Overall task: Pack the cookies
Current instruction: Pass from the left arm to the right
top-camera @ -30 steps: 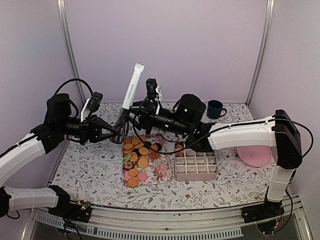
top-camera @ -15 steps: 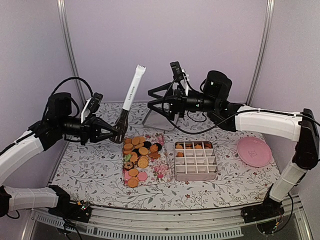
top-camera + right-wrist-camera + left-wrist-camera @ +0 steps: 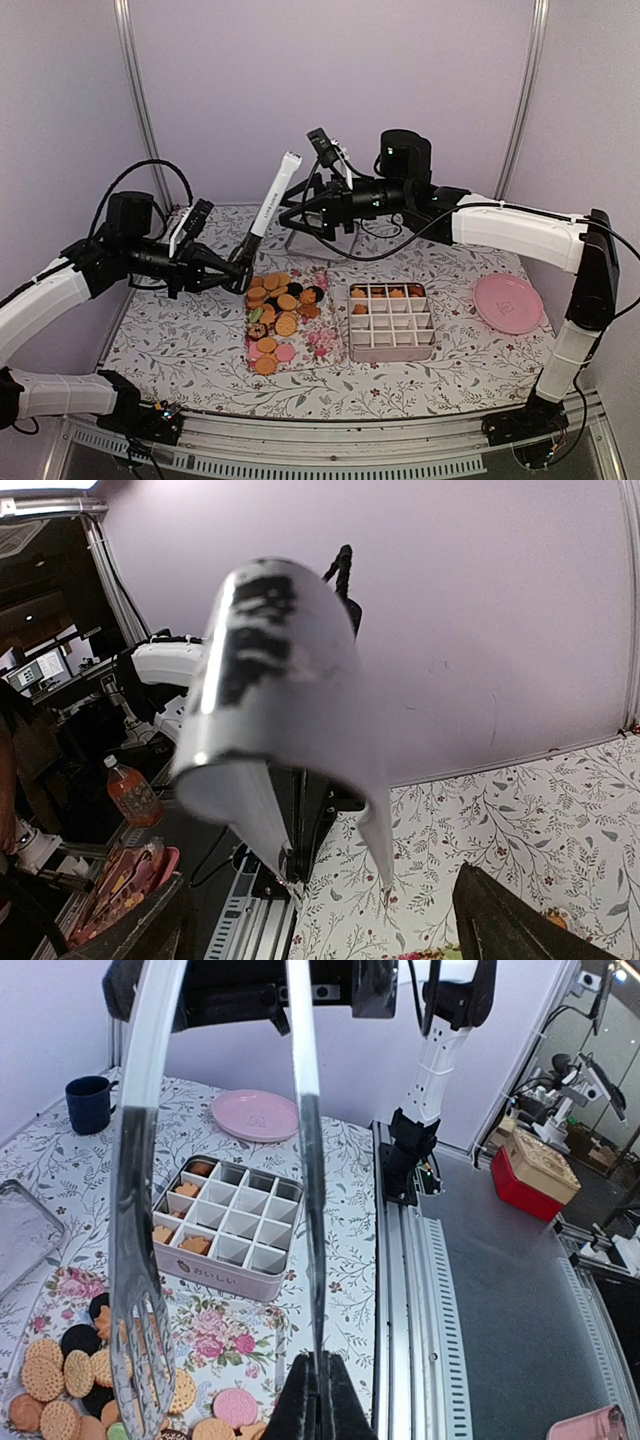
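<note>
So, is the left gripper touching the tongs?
Touching. In the left wrist view, one blade of the tongs runs straight down into the shut fingertips of the left gripper.

A robotics lab: framed booth walls [image 3: 400,90], cluttered equipment benches [image 3: 575,1175] beyond.

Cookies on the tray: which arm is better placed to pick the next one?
Probably left: the left gripper is shut on the tongs beside the cookies; the right gripper is open, raised behind them.
</note>
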Motion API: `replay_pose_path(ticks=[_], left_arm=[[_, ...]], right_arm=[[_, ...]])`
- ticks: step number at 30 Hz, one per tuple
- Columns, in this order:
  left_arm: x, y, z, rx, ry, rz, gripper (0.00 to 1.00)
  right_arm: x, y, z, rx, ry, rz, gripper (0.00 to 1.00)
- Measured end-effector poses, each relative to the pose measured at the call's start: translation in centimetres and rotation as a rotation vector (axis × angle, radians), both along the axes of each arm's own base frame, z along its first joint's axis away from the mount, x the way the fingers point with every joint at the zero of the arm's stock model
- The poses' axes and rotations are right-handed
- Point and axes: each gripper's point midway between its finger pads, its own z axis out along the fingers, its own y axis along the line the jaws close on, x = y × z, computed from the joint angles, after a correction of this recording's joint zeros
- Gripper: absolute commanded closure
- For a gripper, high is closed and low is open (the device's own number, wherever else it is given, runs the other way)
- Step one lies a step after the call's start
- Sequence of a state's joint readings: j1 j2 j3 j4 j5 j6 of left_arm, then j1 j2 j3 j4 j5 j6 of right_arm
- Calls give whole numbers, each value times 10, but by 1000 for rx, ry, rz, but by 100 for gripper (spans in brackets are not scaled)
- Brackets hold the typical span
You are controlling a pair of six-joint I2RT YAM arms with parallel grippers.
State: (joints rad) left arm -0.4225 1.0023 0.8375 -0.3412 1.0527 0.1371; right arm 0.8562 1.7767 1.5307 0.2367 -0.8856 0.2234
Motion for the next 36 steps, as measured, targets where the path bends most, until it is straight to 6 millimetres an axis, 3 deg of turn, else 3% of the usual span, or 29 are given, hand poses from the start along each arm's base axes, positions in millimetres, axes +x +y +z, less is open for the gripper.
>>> replay_pose_path(ticks=[5, 13, 21, 30, 36], left_arm=[[0, 1, -6, 23, -16, 2, 100], [4, 2, -12, 49, -33, 18, 100], [4, 3, -16, 64, -41, 15, 100], [2, 3, -23, 82, -26, 7, 100], [1, 5, -28, 101, -33, 4, 100]], right_arm=[[2, 6, -8, -25, 18, 8, 15], [-8, 17, 1, -10, -17, 37, 27], [-9, 21, -7, -26, -21, 40, 40], [-6, 26, -12, -46, -12, 51, 44], [-6, 26, -17, -62, -5, 51, 54]])
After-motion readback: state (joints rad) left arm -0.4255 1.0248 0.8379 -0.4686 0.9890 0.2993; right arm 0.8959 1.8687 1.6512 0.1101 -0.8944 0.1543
